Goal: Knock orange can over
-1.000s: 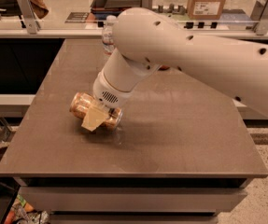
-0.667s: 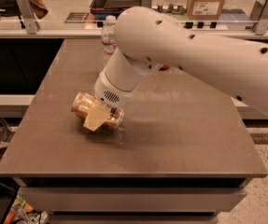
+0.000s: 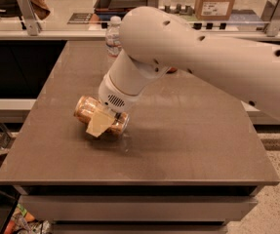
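Note:
The orange can, pale gold and metallic, lies on its side on the left part of the brown table, its length running from upper left to lower right. My gripper is right at the can's middle, and its tan tip lies across the can's front side. The white wrist comes down onto the can from the upper right. The can's far side is hidden behind the gripper.
A clear water bottle stands at the table's back edge, left of the arm. A small red thing shows behind the arm. The big white arm spans the right half. A railing and cardboard box are behind.

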Motion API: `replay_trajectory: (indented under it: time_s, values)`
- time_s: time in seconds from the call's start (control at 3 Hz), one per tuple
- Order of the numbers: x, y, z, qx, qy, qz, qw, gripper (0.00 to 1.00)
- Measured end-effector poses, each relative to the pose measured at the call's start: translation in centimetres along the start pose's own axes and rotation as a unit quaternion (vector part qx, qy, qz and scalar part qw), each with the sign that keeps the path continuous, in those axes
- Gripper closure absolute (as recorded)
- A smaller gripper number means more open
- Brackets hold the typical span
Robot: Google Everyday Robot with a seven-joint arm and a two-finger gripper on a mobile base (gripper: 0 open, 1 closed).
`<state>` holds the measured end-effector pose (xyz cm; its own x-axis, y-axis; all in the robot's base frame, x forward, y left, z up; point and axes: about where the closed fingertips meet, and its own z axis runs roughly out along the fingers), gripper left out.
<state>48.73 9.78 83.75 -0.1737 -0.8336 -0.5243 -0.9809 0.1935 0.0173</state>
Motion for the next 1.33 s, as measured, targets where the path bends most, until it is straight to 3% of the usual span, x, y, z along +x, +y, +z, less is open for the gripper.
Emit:
replay_trajectory:
  time_s: [0.33,0.67,1.0,1.33]
  values:
    - [-0.11,0.01,-0.19,0.003,-0.005,-0.001,1.0000,0.35]
    - [-0.20,-0.05,-0.42,0.006,-0.010,0.001,0.9999,0.25]
    - [-0.47,-0.04,-0.50,0.007,-0.011,-0.002,0.9999,0.24]
    - [-0.70,-0.03,-0.56,0.010,-0.012,-0.004,0.9999,0.47]
